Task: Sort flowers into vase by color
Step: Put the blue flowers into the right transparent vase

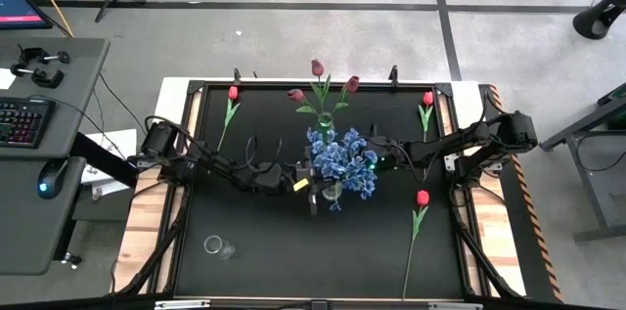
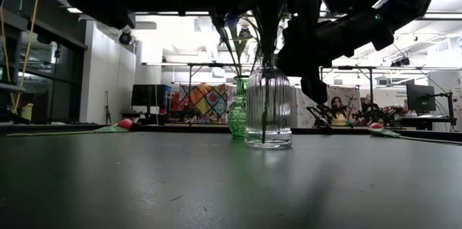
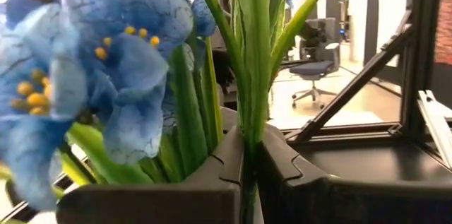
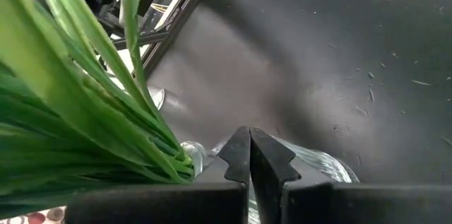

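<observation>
Blue flowers [image 1: 342,163] stand mid-table in the clear vase [image 2: 268,106], stems upright, blooms up; the left gripper [image 3: 248,174], pressed together, pinches those stems just above the vase mouth; the right gripper [image 4: 250,159], fingers together and empty, hovers beside the vase; loose red tulips [image 1: 423,198] lie well apart, two nearer the right arm, one nearer the left.

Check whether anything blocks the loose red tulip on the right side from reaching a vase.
Nothing lies on the mat between that red tulip and the clear vase. The blue blossoms crowd over the vase mouth, and both hands, left and right, hover there, shut.
</observation>
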Robot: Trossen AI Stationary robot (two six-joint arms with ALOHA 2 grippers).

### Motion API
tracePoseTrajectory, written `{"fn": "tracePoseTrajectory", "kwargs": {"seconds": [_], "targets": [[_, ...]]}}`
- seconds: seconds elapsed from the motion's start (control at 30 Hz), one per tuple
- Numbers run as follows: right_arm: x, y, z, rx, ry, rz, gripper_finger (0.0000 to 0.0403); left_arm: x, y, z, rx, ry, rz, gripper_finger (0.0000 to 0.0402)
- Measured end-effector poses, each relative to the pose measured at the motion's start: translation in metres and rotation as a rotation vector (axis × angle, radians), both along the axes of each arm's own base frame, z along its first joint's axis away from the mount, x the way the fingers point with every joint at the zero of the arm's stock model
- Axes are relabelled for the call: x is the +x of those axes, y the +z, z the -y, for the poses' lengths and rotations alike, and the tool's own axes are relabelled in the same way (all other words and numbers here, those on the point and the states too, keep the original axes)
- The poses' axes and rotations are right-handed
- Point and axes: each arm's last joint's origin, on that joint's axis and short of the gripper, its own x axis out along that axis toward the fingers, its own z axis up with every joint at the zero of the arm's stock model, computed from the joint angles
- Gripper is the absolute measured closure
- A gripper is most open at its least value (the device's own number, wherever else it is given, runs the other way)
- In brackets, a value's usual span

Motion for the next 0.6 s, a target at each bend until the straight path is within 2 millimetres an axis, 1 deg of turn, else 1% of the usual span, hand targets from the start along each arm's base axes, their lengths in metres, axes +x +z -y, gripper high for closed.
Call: {"fn": "tracePoseTrajectory", "kwargs": {"seconds": [0.2, 0.43, 0.6], "targets": [[0.0, 0.0, 0.0, -0.003, 0.0, 0.0, 0.0403, -0.002, 0.0, 0.008, -0.061, 0.017, 0.008, 0.0401], [0.0, 0.0, 0.0, -0.004, -0.002, 0.0, 0.0403, -0.004, -0.001, 0.014, -0.071, 0.048, -0.009, 0.0401], [0.0, 0.0, 0.0, -0.004, -0.002, 0.001, 0.0403, -0.004, -0.005, 0.014, -0.067, 0.062, -0.044, 0.0399]]}}
